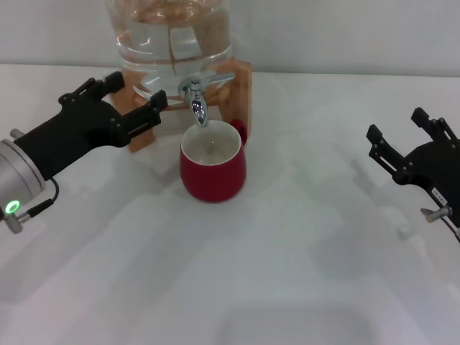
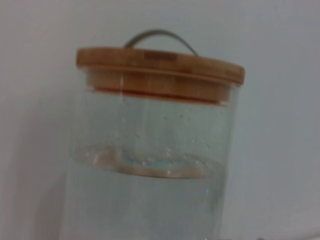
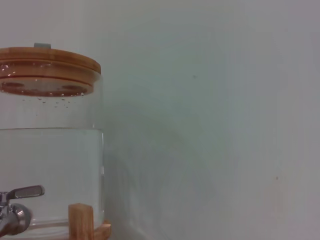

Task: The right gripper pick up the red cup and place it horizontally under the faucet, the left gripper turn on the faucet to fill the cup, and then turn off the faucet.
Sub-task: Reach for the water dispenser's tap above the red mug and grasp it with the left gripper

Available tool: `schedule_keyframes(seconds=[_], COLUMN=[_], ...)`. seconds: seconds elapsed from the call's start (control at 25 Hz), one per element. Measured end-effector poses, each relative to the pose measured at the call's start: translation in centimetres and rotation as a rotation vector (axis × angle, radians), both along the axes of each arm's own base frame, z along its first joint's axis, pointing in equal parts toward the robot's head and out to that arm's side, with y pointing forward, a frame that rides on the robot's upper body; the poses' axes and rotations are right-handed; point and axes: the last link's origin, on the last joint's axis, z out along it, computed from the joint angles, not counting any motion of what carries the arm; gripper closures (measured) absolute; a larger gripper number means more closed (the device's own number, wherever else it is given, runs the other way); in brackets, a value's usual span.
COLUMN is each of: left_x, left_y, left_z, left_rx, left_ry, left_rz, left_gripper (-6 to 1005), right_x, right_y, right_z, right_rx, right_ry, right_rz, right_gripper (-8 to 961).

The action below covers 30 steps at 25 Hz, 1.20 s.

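Note:
The red cup [image 1: 213,168] stands upright on the white table, right under the spout of the chrome faucet [image 1: 195,95]. The faucet sits on a clear glass jar [image 1: 172,36] in a wooden stand [image 1: 243,93]; it also shows in the right wrist view [image 3: 15,207]. My left gripper [image 1: 138,102] is open, its prongs spread just left of the faucet's lever, not touching it. My right gripper [image 1: 402,140] is open and empty, far to the right of the cup.
The jar holds water and has a wooden lid [image 2: 160,67], also seen in the right wrist view [image 3: 47,65]. A plain wall [image 3: 225,100] stands behind the jar. The white table [image 1: 287,273] spreads in front of the cup.

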Motion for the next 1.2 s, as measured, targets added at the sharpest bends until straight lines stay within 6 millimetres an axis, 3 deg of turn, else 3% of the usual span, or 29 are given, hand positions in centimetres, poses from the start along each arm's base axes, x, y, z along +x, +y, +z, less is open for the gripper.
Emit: schedule_keyframes(seconds=[0.36,0.68,1.2], left_x=[1.3,3.2,4.7], left_y=[0.3,0.5,2.4], left_z=[1.6,4.1,4.9], left_rx=[-0.115,-0.208,-0.281], left_ry=[0.125,0.214,0.327], left_rz=[0.050,-0.012,-0.090], left_gripper=[124,124,125], right_x=[-0.1,-0.6,-0.7], right_y=[0.1,0.4,0.5], right_z=[-0.1,-0.1,-0.1], right_rx=[-0.004,-0.004,-0.005], right_ry=[-0.002,0.000,0.001], right_rz=[0.004,0.018,0.020], right_gripper=[111,112,114])
